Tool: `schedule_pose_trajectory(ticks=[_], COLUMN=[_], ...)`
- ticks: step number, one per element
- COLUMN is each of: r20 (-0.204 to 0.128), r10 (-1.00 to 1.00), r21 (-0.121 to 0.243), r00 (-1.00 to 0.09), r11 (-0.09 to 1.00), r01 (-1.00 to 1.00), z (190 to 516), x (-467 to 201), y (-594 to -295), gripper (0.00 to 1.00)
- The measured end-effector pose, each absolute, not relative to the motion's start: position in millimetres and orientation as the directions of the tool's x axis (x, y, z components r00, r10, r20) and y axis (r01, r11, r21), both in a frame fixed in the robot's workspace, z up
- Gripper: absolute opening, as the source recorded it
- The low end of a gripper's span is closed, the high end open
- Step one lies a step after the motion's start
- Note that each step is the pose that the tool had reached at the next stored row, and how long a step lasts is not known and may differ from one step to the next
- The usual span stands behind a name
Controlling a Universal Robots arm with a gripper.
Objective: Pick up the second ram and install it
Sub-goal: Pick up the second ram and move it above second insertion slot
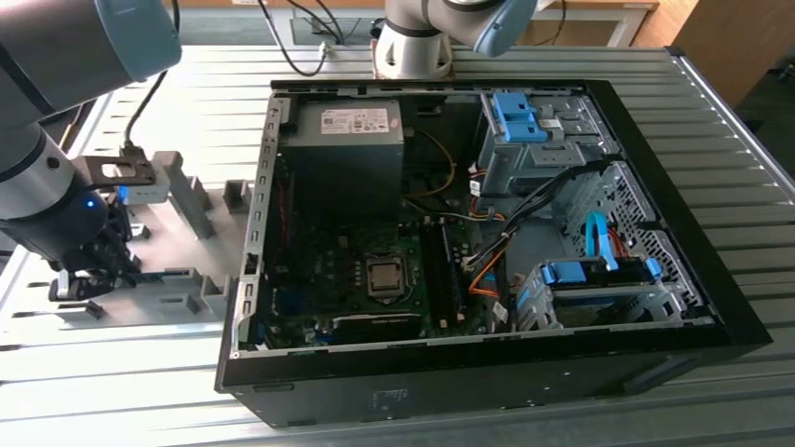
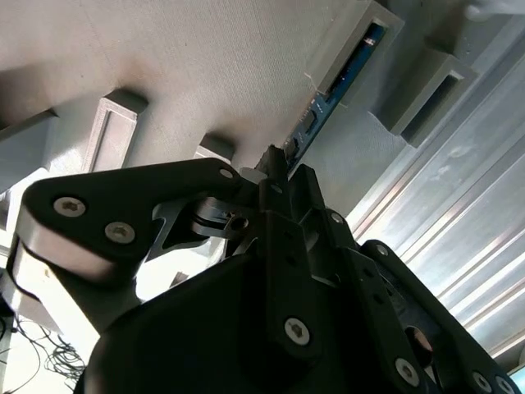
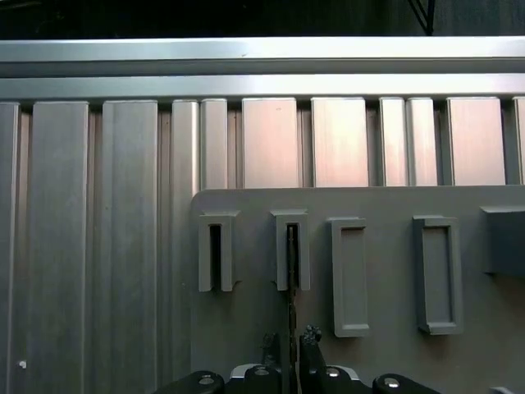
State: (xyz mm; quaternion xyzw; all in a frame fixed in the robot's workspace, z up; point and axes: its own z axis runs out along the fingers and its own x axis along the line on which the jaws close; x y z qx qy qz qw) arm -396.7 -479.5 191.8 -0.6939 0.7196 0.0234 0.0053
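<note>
Table [image 1: 708,121] — ribbed metal slats | grey fixture [image 3: 385,201] on it | jaws pinching second ram [image 2: 326,103] standing in 1 slot

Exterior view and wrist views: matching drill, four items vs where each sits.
1 second ram
2 pincer
3 power supply
4 CPU socket

a middle of the motherboard
b on edge in a slot of the grey fixture plate
c down at that plate, outside the computer case
d inside the case, far corner, exterior view's left

Pairs: 1-b, 2-c, 3-d, 4-a
</note>
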Motion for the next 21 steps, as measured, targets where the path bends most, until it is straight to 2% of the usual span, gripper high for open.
schedule_pose_trajectory(ticks=[6, 7, 21], r20=[-0.04, -0.04, -0.04], r10=[-0.999, -0.999, -0.999], r21=[0.027, 0.026, 0.026], r00=[-0.037, -0.037, -0.037], r11=[0.036, 0.036, 0.036], r01=[-0.999, -0.999, -0.999], z=[190.2, 190.1, 189.6], x=[-396.7, -396.7, -396.7], y=[-479.5, -479.5, -479.5], gripper=[0.22, 0.15, 0.14])
